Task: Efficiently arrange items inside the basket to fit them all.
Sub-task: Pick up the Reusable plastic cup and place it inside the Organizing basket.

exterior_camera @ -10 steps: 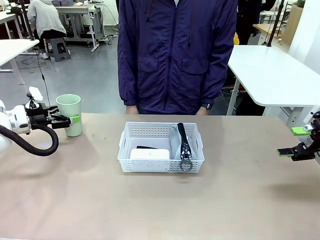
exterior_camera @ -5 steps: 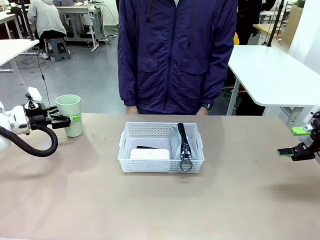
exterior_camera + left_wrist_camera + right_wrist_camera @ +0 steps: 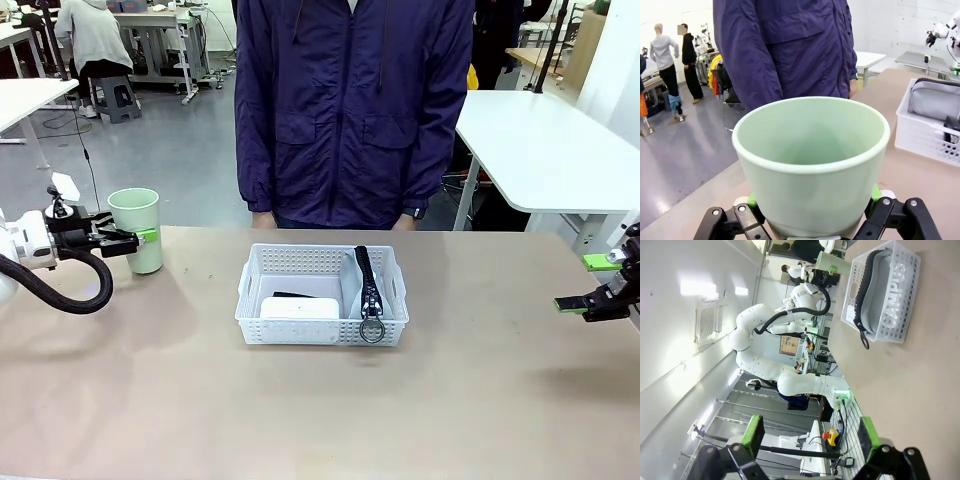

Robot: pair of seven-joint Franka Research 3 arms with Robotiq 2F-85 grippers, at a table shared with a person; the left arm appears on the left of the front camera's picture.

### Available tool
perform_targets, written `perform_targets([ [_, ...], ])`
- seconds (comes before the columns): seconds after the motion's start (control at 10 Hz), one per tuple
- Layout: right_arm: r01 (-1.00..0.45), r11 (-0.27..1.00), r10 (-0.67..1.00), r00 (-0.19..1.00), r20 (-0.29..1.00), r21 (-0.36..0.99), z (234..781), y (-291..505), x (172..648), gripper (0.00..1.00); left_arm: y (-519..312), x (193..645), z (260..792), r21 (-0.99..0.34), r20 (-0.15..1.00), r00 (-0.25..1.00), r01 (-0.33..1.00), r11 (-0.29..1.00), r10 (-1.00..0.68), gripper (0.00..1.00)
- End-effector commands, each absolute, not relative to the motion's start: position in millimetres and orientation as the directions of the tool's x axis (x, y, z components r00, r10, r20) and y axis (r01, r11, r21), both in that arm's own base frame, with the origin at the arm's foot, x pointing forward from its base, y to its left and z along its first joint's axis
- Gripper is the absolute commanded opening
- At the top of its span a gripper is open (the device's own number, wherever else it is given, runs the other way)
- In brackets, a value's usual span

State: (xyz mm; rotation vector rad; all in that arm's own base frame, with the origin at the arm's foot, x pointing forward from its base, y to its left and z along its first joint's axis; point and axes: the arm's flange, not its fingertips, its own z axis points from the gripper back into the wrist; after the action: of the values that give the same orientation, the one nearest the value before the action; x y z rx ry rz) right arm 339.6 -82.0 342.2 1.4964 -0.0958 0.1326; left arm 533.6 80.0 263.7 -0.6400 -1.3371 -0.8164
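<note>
One item remains outside the basket [image 3: 322,296]: the pale green cup [image 3: 136,229], standing upright at the far left of the table, well apart from the basket, which sits mid-table in front of the person. The left gripper [image 3: 140,237] is clenched on the cup's lower body, its green pads pressed to either side, as the left wrist view confirms with the cup [image 3: 811,160] seated between the fingers. From this grip the basket lies to the right, its long axis running left to right across the table. Inside, the white box [image 3: 299,307] lies at the left near side and the grey pouch [image 3: 366,282] stands on edge along the right end, so any free room seems to lie at the far left. The right gripper [image 3: 598,283] hangs released at the table's right edge, well apart from everything.
</note>
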Motion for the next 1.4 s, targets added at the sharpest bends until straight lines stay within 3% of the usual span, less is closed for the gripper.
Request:
perform_targets([
  [0.0,-0.165,0.065,0.044,0.986,0.163,0.984,344,-86,336,1.00,79,498,299,0.038,0.990,0.048,0.812,0.582,-0.132,0.30],
  [0.1,-0.165,0.065,0.044,0.986,0.163,0.984,344,-86,336,1.00,76,473,322,-0.002,0.989,0.086,0.809,0.588,-0.116,0.00],
  [0.2,-0.165,0.065,0.044,0.986,0.163,0.984,344,-86,336,1.00,72,437,345,-0.042,0.989,0.114,0.831,0.554,-0.096,0.00],
  [0.3,-0.165,0.065,0.044,0.986,0.163,0.984,344,-86,336,1.00,66,388,363,-0.115,0.987,0.152,0.891,0.439,-0.050,0.00],
  [0.4,-0.165,0.065,0.044,0.986,0.163,0.984,344,-86,336,1.00,65,350,368,-0.114,0.984,0.153,0.932,0.344,-0.089,0.30],
  [0.5,-0.165,0.065,0.044,0.986,0.163,0.984,344,-86,336,1.00,66,326,368,-0.117,0.978,0.158,0.954,0.274,-0.133,0.30],
  [0.6,-0.165,0.065,0.044,0.986,0.163,0.984,344,-86,336,1.00,68,313,367,-0.110,0.977,0.149,0.963,0.245,-0.151,0.00],
  [0.7,-0.165,0.065,0.044,0.986,0.163,0.984,344,-86,336,1.00,62,311,368,-0.075,0.975,0.129,0.957,0.279,-0.181,0.30],
  [0.8,-0.165,0.065,0.044,0.986,0.163,0.984,344,-86,336,1.00,51,318,374,-0.037,0.969,0.115,0.941,0.337,-0.217,0.00],
  [1.0,-0.165,0.065,0.044,0.986,0.163,0.984,344,-86,336,1.00,23,343,394,-0.082,0.927,0.189,0.945,0.318,-0.323,0.00],
  [1.3,-0.165,0.065,0.044,0.986,0.163,0.984,344,-86,336,1.00,-62,389,443,-0.058,0.868,0.184,0.960,0.273,-0.461,0.00],
])
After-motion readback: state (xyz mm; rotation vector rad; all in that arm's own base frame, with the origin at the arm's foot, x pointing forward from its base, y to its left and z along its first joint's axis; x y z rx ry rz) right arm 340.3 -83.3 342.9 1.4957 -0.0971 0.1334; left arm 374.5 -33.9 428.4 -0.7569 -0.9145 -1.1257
